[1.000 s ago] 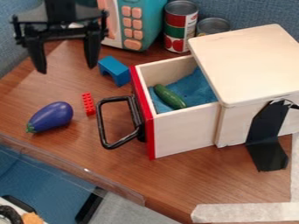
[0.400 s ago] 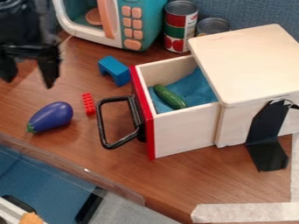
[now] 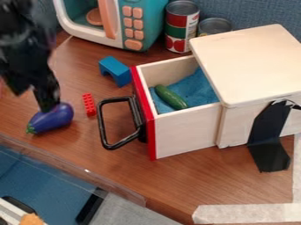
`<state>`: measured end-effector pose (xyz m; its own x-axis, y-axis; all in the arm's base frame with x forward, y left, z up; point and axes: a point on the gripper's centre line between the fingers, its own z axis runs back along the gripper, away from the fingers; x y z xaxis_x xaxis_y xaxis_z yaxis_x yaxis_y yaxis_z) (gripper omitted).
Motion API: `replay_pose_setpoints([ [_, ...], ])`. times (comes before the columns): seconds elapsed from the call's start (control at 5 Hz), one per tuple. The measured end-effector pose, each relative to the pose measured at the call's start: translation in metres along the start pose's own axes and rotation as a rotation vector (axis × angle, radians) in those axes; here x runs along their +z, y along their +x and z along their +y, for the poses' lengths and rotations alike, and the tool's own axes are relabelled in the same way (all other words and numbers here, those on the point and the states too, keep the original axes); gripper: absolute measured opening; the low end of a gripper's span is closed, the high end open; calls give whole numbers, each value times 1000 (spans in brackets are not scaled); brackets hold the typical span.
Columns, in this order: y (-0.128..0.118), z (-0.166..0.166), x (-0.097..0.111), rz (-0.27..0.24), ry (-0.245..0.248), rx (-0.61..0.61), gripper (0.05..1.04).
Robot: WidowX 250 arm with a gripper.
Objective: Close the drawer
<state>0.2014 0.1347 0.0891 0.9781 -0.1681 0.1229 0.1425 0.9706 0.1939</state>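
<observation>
My black gripper (image 3: 31, 93) hangs at the left side of the view, its two fingers apart with nothing between them. The tip of its right finger overlaps the top of the purple eggplant; whether they touch I cannot tell. The wooden drawer (image 3: 185, 132) stands pulled out to the left from its wooden box (image 3: 250, 63). It has a red front and a black loop handle (image 3: 101, 124), to the right of the gripper. Inside lie a green cucumber (image 3: 170, 97) and a blue cloth (image 3: 197, 89).
On the table (image 3: 194, 176) are the eggplant (image 3: 52, 118), a red brick (image 3: 89, 104) and a blue block (image 3: 115, 70), all left of the drawer. Behind stand a toy microwave (image 3: 134, 26) and two cans (image 3: 181, 26). Black tape (image 3: 269, 140) runs from the box to the table.
The gripper has come down and nearer, first leftward, then slightly right, from beside the microwave to above the eggplant. The drawer and the other things have not moved.
</observation>
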Motion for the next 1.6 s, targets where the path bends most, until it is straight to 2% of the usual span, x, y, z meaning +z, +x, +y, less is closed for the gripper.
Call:
replay_pose_setpoints([
  [0.2, -4, -18, -17, -44, -2, -180, 999],
  [0.6, -2, -30, -32, 5, -20, -366, 999],
  [0.8, 2, -32, -37, 29, -30, -386, 1000],
  [1.2, 12, -54, -35, 30, -49, -406, 999],
  [1.6, 22, -68, -49, 52, -48, -391, 1000],
])
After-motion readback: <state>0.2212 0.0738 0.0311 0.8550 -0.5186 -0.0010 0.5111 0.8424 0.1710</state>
